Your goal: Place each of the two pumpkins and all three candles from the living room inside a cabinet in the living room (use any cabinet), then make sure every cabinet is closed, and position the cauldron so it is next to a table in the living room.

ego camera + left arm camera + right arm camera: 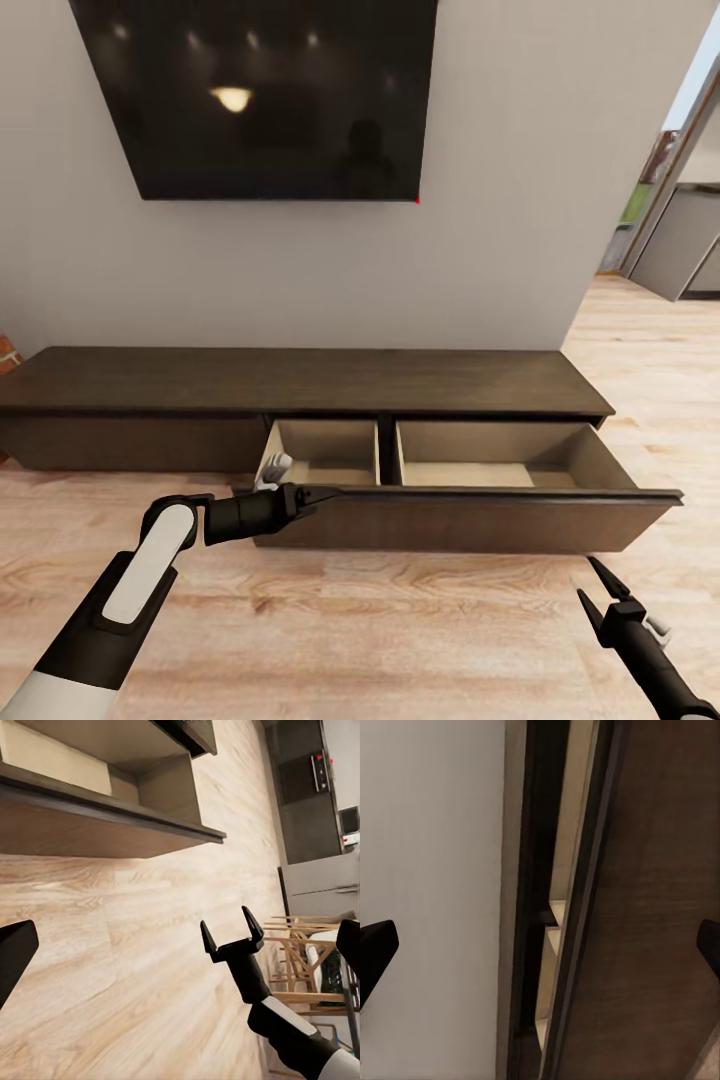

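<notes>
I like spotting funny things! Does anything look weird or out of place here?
The cabinet has its long drawer pulled wide open over the floor, and both pale compartments look bare. The left tool sits at its front edge.

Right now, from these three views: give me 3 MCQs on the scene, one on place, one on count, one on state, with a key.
1. Where is the left gripper?
A. On the cabinet top
B. At the left end of the open front panel's upper edge
C. Against the wall screen

2. How many beige compartments show behind the open front of the cabinet?
A. One
B. Two
C. Four

3. What state is the right gripper in?
A. Open and empty
B. Shut on a pumpkin
C. Shut on the panel

Key:
1 B, the head view shows its fingers at the front panel edge's left end.
2 B, one divider splits the interior into two bays.
3 A, its two fingers stand apart over the wood floor with nothing between them.
</notes>
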